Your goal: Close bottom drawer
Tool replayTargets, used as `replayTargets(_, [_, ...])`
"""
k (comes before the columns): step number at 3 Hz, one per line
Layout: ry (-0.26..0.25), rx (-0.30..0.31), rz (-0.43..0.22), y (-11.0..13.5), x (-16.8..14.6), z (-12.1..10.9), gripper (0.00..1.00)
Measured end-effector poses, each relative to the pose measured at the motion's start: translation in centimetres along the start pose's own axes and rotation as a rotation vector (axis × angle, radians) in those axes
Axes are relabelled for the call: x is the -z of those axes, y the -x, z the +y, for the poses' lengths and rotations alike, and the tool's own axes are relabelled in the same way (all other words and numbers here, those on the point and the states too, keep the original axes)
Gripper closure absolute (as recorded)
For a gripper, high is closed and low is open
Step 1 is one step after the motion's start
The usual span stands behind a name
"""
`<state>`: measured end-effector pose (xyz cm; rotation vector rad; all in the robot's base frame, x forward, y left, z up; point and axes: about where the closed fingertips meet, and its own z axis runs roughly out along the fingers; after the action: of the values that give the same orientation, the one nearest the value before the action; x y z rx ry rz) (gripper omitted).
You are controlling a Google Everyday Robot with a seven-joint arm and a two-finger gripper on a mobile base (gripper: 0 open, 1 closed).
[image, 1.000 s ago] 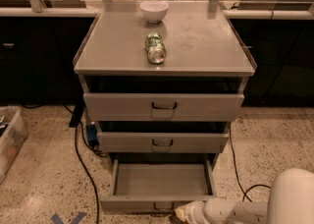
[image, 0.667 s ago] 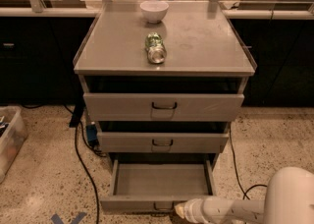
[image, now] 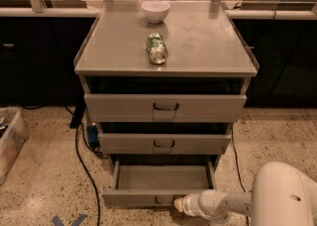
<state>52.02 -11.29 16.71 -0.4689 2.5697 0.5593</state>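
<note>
I have my gripper (image: 178,205) at the bottom drawer's (image: 130,198) front, right of its handle (image: 162,200). Above and beyond it, a can (image: 157,49) lies before a bowl (image: 155,11) on the cabinet top (image: 208,46).

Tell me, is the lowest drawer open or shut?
Open. The bottom drawer sticks out well past the middle drawer above, its inside floor showing. The gripper is at its front panel.

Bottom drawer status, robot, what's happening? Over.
Gripper low at the bottom drawer front. Drawer open, not yet closed. Nothing seen in its way.
</note>
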Motion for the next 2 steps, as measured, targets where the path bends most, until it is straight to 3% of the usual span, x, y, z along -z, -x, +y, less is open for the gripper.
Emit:
replayTargets(1, [-0.060, 0.026, -0.020, 2.84, 1.26, -1.24, 1.00])
replayTargets(2, [-0.060, 0.026, -0.020, 2.77, 1.30, -1.20, 1.00])
